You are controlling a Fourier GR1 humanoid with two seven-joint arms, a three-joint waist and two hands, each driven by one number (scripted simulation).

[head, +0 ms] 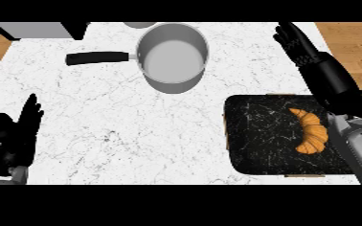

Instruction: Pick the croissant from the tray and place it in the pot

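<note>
On the bench [106, 110], seen from the head view, a dark tray [262, 139] sits at the lower right with the croissant [311, 133] lying near its right side. The croissant's long axis runs roughly up and down the view, its upper tip curving toward the left. A grey pot [172, 57] stands well apart from the tray, up and to the left of it, with its black handle [99, 57] pointing left; nothing is inside it.

The right hand [295, 40] shows at the upper right, beyond the far edge of the tray, its fingers straight and released, holding nothing and touching nothing. Its forearm crosses the tray's right edge just beside the croissant, so the croissant lies back toward the robot from the hand, below it in the view and slightly to the right. The left hand [21, 134] rests at the lower left edge with fingers up and relaxed, well apart from both tray and pot.

The right hand is clearly the nearer of the 2. By my judgement the pick has not yet begun: the hand would need to draw back over the tray and come down across the croissant's short width before any carry to the pot.
</note>
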